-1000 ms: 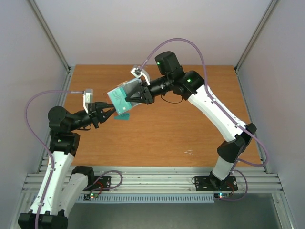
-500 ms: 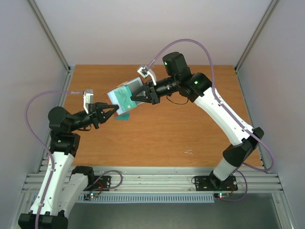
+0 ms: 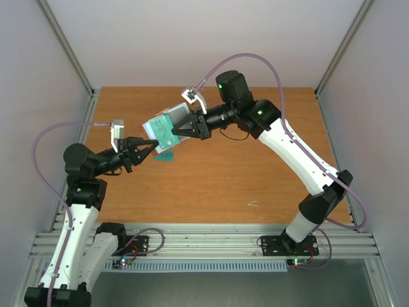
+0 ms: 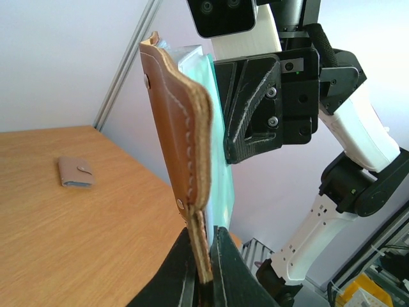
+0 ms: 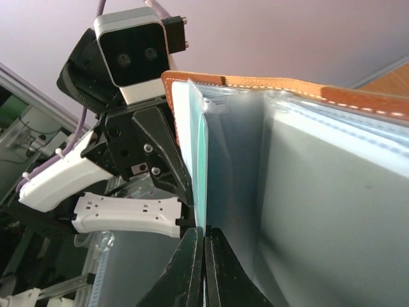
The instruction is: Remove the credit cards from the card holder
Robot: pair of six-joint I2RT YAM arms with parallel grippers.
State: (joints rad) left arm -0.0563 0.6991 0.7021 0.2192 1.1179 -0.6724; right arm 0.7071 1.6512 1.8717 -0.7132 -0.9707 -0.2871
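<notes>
Over the wooden surface (image 3: 255,173) I have my left gripper (image 4: 203,256) clamped on the card holder (image 4: 182,128), right gripper (image 5: 203,240) pinching its teal card (image 5: 199,166).

**A:** What has the right claw (image 5: 203,233) got pinched?

**B:** Its tips meet on the teal card (image 5: 200,166), right at the edge. I can't tell if a clear sleeve is caught with it. Past the claw, the card holder (image 5: 358,97) is cut off at the frame's right side.

**A:** And the left claw (image 4: 204,238)?

**B:** The leather flap drops between its fingers, and the bottom edge cuts both off.

**A:** What's that tan thing (image 4: 77,173) on the table (image 4: 51,217), far beyond it?

**B:** A small leather wallet or card case with a snap. From above, something teal (image 3: 166,157) lies beneath both claws, half covered by the holder. Towards the right arm's base there's a white speck (image 3: 254,204), too tiny to name.
</notes>
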